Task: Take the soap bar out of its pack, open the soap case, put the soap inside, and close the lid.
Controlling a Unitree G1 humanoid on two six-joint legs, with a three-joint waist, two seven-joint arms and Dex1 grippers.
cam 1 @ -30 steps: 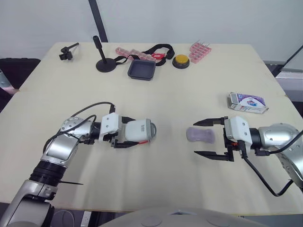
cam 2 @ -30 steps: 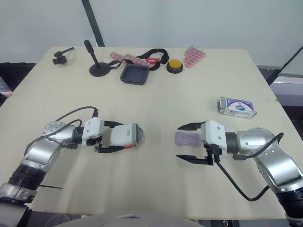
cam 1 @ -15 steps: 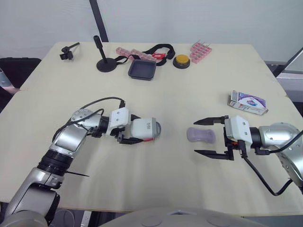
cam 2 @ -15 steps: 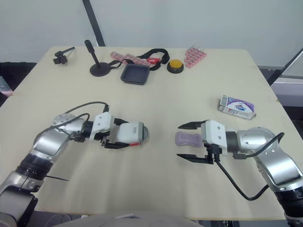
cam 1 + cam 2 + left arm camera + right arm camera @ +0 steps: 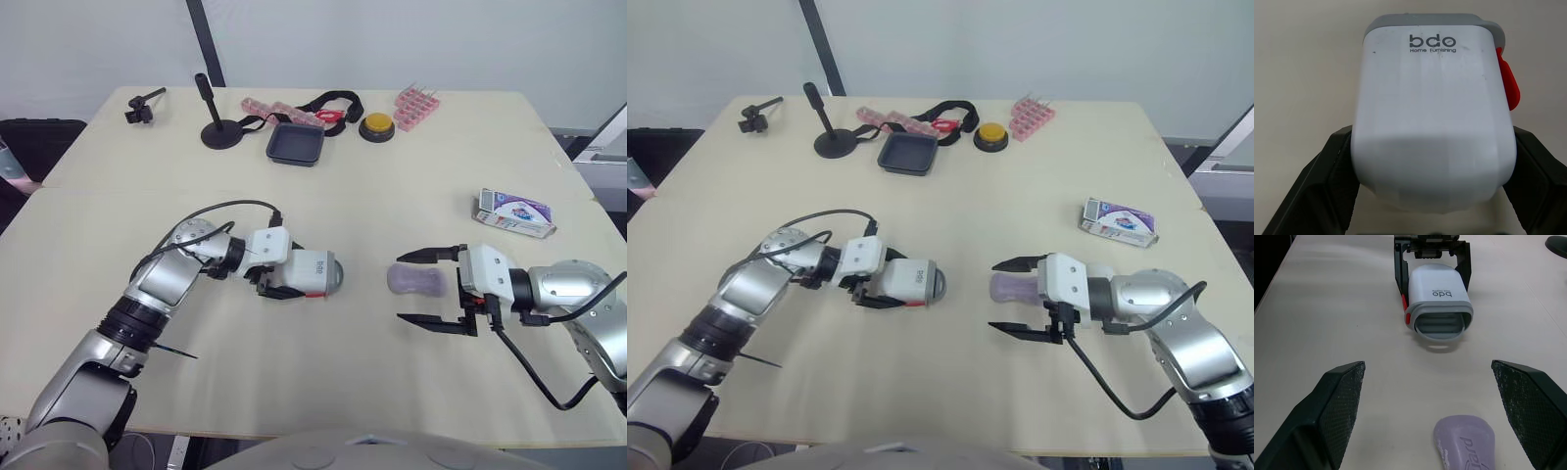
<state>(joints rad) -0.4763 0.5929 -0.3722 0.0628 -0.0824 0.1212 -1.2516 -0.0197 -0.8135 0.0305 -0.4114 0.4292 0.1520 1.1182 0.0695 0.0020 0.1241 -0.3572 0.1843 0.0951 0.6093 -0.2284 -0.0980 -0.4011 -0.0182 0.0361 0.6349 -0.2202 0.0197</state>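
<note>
Centre-left of the frame, the left end effector (image 5: pixel 284 278) clamps the white soap case (image 5: pixel 310 271), grey end toward the lilac soap bar (image 5: pixel 415 281) lying centre-right on the bench (image 5: pixel 392 176) below the wide-open, empty right end effector (image 5: pixel 402 287), which must be lowered before closing across the bar's waist.

Left end effector (image 5: pixel 1432 136) clamps the white soap case (image 5: pixel 1432 105).
</note>
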